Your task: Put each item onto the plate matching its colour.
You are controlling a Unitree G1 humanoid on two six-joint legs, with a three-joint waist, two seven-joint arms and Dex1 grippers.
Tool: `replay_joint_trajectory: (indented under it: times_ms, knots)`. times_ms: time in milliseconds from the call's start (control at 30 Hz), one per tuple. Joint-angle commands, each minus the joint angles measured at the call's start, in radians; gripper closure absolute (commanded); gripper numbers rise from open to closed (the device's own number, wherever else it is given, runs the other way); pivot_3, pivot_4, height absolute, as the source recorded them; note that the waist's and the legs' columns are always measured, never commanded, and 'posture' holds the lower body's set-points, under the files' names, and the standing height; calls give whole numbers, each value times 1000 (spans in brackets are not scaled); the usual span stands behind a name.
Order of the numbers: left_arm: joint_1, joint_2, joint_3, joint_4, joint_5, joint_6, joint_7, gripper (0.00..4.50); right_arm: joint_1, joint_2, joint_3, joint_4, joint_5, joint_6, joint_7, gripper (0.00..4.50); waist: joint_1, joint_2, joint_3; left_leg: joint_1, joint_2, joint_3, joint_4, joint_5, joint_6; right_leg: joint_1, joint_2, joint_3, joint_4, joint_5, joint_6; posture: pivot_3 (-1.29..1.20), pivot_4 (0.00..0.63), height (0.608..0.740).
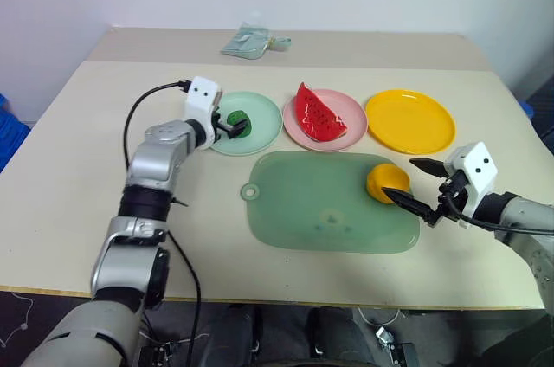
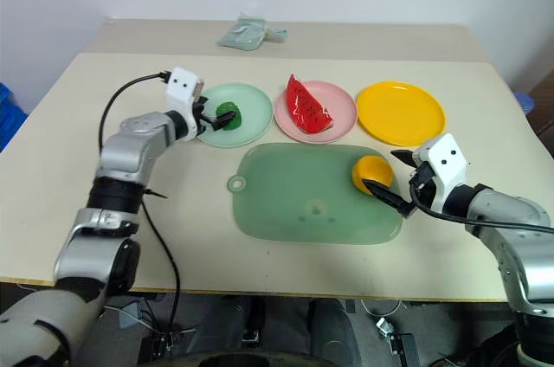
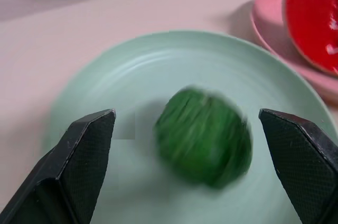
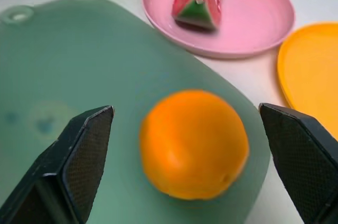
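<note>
My left gripper (image 3: 185,129) sits over the near-left edge of the mint green plate (image 1: 262,133), fingers spread wide and holding nothing; the dark-green lump (image 3: 203,136) lies on that plate between and just ahead of the fingertips, touching neither as far as I can see. Beyond it to the right, the watermelon wedge (image 1: 318,112) rests on the pink plate (image 1: 348,131). My right gripper (image 4: 185,145) is also wide open and empty, levelled at the round orange fruit (image 4: 193,143), which sits just in front of its fingers on the right end of the translucent green cutting mat (image 1: 303,202). The yellow plate (image 1: 410,121) lies bare, past the orange from that hand. A folded pale cloth (image 1: 251,43) lies well beyond my left hand.
</note>
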Motion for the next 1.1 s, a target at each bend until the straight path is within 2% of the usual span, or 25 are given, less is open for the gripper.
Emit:
replay_joint_trajectory:
  times_ms: [33, 233, 367, 500, 533, 600, 767, 967, 1100]
  knots:
    - [104, 67, 0, -272, -109, -33, -173, 42, -16, 11, 22, 18, -43, -28, -23, 0, 1, 0, 0, 0, 0, 0, 0, 0, 0, 0, 0, 0, 0, 0, 0, 0, 150, 740]
    - [308, 138, -74, -571, -260, 34, -363, 42, -48, 22, 71, 91, -86, -27, -34, 0, 3, 1, -1, 0, 0, 0, 0, 0, 0, 1, -2, 0, -1, 0, 0, 0, 150, 740]
    - [358, 128, -118, -642, -288, 45, -370, 42, -63, 37, 85, 121, -94, -31, -36, 0, -3, 1, -1, 0, 0, 0, 0, 0, 0, 1, -2, 0, -1, 0, 0, 0, 150, 740]
    - [372, 119, -140, -672, -311, 57, -362, 0, -71, 48, 75, 122, -81, -27, -28, 1096, -14, 1, -1, 0, 0, 0, -1, 0, 1, 1, -2, 0, -1, 0, -1, 0, 150, 740]
    - [371, 119, -142, -671, -310, 57, -357, 0, -69, 48, 73, 119, -84, -39, -25, 1246, -15, 1, -1, 0, 0, 0, -1, -1, 1, 1, -2, 0, -1, 0, 0, 0, 150, 740]
    - [370, 119, -151, -667, -297, 52, -344, 0, -70, 44, 60, 107, -84, -61, -17, 1249, -15, 1, -1, 0, 0, 0, -1, 0, 1, 1, -2, 0, -1, 0, -1, 0, 150, 740]
    - [374, 107, -173, -667, -279, 45, -310, 0, -197, 77, 26, 175, -96, -74, -96, 1249, -17, 1, -1, 0, 0, 0, -1, 0, 1, 1, -1, 0, -1, 0, 0, 0, 150, 740]
    - [394, 67, -182, -704, -284, 72, -239, 0, -538, 140, 148, 628, -301, -136, -288, 1249, -21, 2, -1, 1, 0, 0, -1, 0, 0, 1, -1, 0, 0, 0, 0, 0, 150, 740]
    - [413, 61, -191, -741, -285, 85, -209, 0, -684, 183, 176, 886, -354, -213, -312, 1249, -20, 2, -1, 1, 0, 1, -2, 0, 0, 1, 0, 0, -1, 0, -1, 0, 150, 740]
